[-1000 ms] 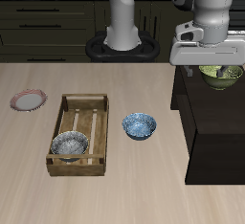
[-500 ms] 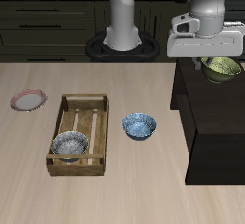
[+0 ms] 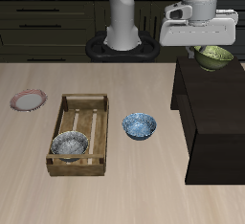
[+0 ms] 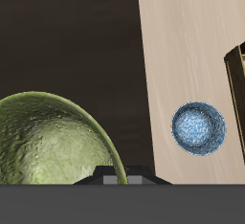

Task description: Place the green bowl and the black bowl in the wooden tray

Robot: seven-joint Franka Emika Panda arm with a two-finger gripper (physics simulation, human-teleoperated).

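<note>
Exterior view: claw [image 3: 211, 50] holds green bowl [image 3: 214, 57] tilted.

no readable text, no labels, no brands, no numbers or signs on anything

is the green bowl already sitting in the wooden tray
No, the green bowl hangs from the gripper above the dark cabinet, while the wooden tray holds only the black bowl.
</note>
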